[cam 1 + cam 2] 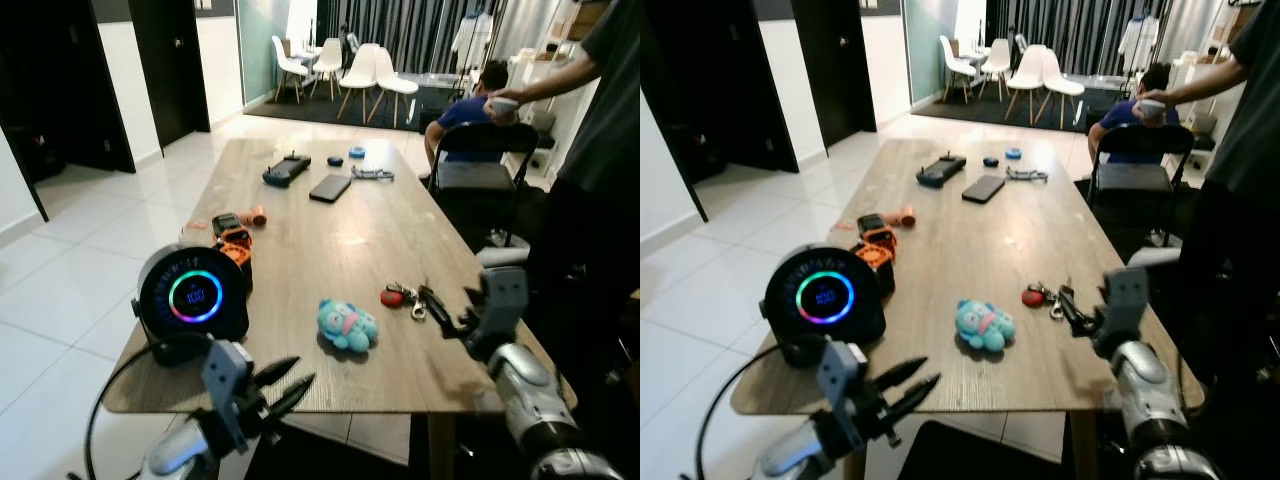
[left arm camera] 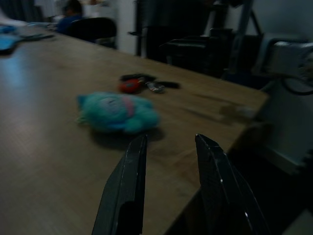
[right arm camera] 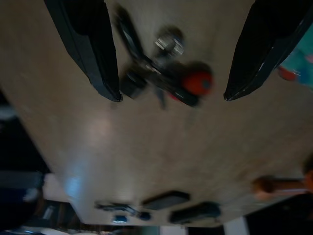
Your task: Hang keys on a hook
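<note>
A bunch of keys (image 1: 405, 296) with a red fob lies on the wooden table (image 1: 330, 230) near its right front edge. My right gripper (image 1: 448, 315) hovers just right of and above the keys, open, its fingers (image 3: 93, 49) straddling the keys (image 3: 164, 81) in the right wrist view. My left gripper (image 1: 285, 385) is open at the table's front edge, pointing toward a teal plush toy (image 1: 347, 325). The left wrist view has that plush toy (image 2: 117, 112) and the keys (image 2: 144, 83) ahead of the fingers (image 2: 129, 191).
A round black speaker (image 1: 192, 295) with a glowing ring stands at the front left, an orange-black tool (image 1: 235, 240) behind it. A phone (image 1: 330, 187), controller (image 1: 286, 170) and small items lie further back. A person (image 1: 590, 150) stands at right, beside a black chair (image 1: 480, 170).
</note>
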### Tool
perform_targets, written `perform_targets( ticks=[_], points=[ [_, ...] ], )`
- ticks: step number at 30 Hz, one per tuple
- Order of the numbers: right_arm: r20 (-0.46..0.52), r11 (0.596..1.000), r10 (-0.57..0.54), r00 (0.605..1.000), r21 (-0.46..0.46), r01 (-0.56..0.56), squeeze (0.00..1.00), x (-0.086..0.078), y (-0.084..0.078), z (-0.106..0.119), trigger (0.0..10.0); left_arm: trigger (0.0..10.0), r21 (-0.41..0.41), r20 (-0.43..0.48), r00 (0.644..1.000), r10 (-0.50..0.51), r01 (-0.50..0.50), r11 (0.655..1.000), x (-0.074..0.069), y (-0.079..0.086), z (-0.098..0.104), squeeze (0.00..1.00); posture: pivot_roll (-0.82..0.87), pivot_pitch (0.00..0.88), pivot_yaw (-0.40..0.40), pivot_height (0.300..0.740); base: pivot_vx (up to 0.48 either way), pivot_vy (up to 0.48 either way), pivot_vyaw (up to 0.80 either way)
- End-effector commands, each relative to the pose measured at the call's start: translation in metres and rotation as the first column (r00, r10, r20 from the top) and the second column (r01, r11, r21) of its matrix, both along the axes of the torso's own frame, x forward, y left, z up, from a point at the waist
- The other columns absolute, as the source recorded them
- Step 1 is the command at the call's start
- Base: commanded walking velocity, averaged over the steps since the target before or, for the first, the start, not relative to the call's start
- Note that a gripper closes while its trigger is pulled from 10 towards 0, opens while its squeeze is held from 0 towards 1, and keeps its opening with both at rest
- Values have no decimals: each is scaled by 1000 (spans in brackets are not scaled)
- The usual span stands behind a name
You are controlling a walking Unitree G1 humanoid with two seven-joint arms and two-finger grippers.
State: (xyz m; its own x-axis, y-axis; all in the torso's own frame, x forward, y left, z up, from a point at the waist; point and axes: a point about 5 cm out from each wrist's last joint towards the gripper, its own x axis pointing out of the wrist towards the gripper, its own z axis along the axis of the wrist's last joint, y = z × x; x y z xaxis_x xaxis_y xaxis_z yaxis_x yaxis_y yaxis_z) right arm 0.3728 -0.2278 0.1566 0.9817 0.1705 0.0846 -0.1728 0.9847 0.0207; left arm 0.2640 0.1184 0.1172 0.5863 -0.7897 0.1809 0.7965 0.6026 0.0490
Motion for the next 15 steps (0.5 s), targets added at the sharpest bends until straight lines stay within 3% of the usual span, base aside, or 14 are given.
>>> perform_targets(
  ticks=[1,4,5,6,7,8,9,10,12,15],
  points=[
    [-61,1000,25,998,20,-24,0,0,4,-10,10000,10000,21,-9,1000,5,-5,1000,0,-2,-2,0,25,108,-33,740,0,0,0],
    [-72,997,68,995,34,-65,0,2,11,-10,10000,10000,28,-5,1000,17,-16,999,1,-2,-1,0,29,113,-34,740,0,0,0],
    [-75,990,140,987,42,-137,82,4,23,-10,10000,10000,29,5,1000,25,-25,999,3,-3,1,0,34,120,-36,740,0,0,0],
    [-75,990,140,987,42,-137,82,4,23,-10,10000,10000,29,5,1000,25,-25,999,3,-3,1,0,34,120,-36,740,0,0,0],
    [-72,981,191,979,47,-187,173,5,31,-9,10000,10000,28,12,999,30,-30,999,4,-3,2,0,35,121,-37,740,0,0,0],
    [-72,981,191,979,47,-187,173,5,31,-9,10000,10000,28,12,999,30,-30,999,4,-3,2,0,35,121,-37,740,0,0,0],
    [-61,970,240,969,56,-236,694,6,40,-8,10000,10000,24,20,999,39,-40,999,5,-2,4,0,35,124,-34,740,0,0,0],
    [-48,961,273,961,62,-270,949,7,47,-7,10000,10000,20,29,999,44,-45,999,6,-2,6,0,34,124,-33,740,0,0,0],
    [-39,955,291,956,71,-288,1000,7,52,-6,10000,10000,14,35,998,56,-56,998,7,-1,7,0,34,125,-32,740,0,0,0],
    [-36,952,302,953,72,-299,1000,8,55,-5,10000,10000,8,39,997,65,-65,998,8,-1,8,0,33,124,-33,740,0,0,0]
  ],
)
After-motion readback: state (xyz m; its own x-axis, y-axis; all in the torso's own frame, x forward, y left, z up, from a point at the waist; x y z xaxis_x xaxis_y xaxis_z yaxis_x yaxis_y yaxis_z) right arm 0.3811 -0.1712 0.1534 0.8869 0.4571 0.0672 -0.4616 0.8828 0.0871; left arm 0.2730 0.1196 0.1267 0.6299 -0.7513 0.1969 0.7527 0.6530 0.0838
